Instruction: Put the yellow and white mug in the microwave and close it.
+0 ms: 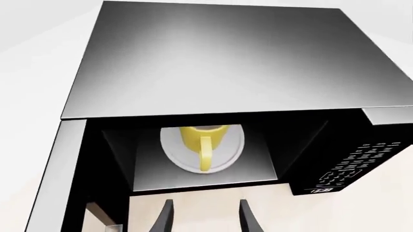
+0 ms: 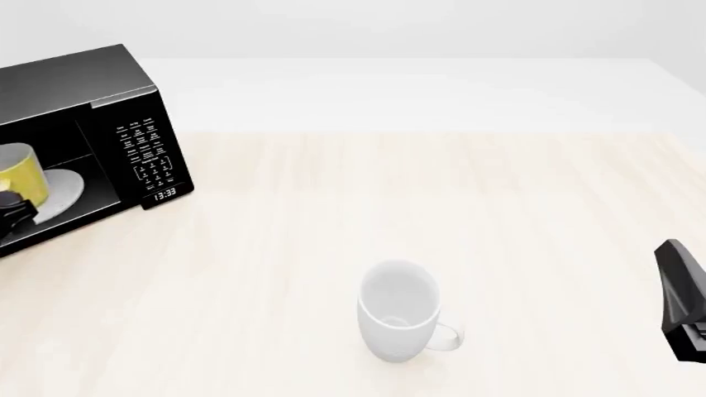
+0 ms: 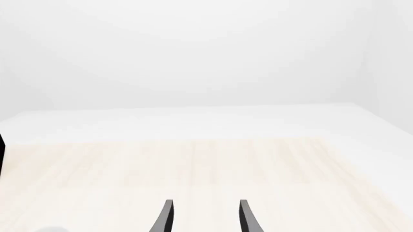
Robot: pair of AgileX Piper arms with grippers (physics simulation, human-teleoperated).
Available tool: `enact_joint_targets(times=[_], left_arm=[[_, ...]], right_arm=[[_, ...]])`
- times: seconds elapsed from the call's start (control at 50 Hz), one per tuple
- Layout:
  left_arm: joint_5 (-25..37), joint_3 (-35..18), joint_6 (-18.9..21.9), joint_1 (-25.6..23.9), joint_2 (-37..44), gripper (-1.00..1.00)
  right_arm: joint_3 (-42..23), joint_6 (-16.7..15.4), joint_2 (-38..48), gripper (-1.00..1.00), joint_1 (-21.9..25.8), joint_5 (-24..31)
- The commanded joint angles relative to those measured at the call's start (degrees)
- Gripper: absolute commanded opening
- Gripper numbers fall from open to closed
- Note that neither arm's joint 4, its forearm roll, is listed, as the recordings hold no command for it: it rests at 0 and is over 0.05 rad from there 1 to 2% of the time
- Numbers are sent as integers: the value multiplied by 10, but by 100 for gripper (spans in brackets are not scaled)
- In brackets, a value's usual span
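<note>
The yellow and white mug (image 1: 202, 140) stands upright on the white round plate (image 1: 171, 150) inside the black microwave (image 1: 219, 63), handle toward the opening. In the front view the mug (image 2: 20, 175) shows in the open cavity of the microwave (image 2: 88, 83) at the far left. The microwave door (image 1: 58, 179) hangs open. My left gripper (image 1: 205, 217) is open and empty, just outside the cavity in front of the mug; in the front view only a dark part of it (image 2: 13, 211) shows. My right gripper (image 3: 205, 217) is open and empty over bare table.
A larger all-white mug (image 2: 398, 311) stands upright near the table's front middle, handle to the right. The right arm (image 2: 684, 298) sits at the right edge. The keypad (image 2: 149, 157) with its clock display faces the table's middle.
</note>
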Motion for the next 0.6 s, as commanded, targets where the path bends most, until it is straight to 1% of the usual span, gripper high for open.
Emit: enact_joint_targets(times=[0.02, 0.3, 0.38, 0.6], left_arm=[[27, 15, -3, -3, -41, 100], [66, 27, -1, -8, -95, 100], [76, 30, 5, -12, -115, 100], [125, 21, 4, -16, -143, 100]], right_arm=[[0, 0, 0, 100, 0, 0], [0, 0, 0, 100, 0, 0], [0, 0, 0, 100, 0, 0], [0, 0, 0, 100, 0, 0]])
